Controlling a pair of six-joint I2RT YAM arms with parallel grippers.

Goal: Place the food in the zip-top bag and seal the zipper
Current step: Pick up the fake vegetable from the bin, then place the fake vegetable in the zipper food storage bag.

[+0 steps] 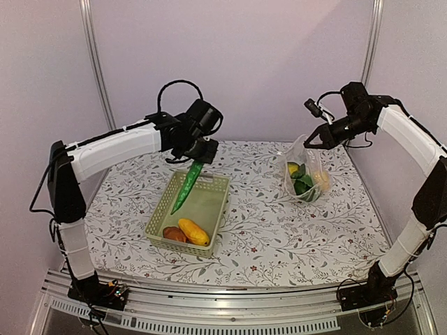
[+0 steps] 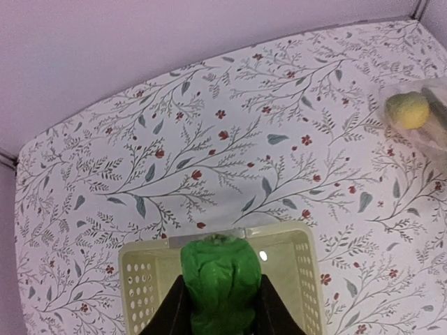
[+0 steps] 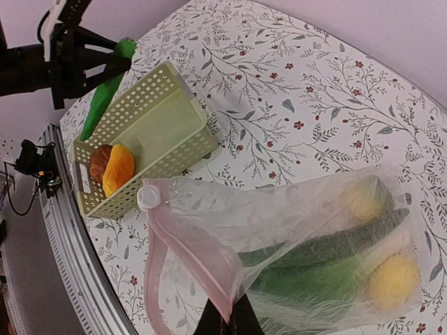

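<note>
My left gripper [image 1: 202,155] is shut on a long green vegetable [image 1: 188,185] that hangs tip-down over the pale green basket [image 1: 218,180]; in the left wrist view the vegetable [image 2: 220,279] fills the gap between the fingers. An orange-yellow piece [image 1: 193,231] and a reddish-brown round one [image 1: 174,234] lie in the basket's near end. My right gripper [image 1: 312,139] is shut on the pinkish zipper strip [image 3: 185,244] of the clear zip-top bag [image 3: 314,216] and holds its mouth up and open. The bag holds lemons [image 3: 394,279] and green pieces.
The basket [image 3: 160,125] stands left of centre on the flowered tablecloth, the bag [image 1: 305,174] at the back right. A white round tab [image 3: 149,196] sits at the zipper's end. Walls close the back and sides; a metal rail runs along the near edge.
</note>
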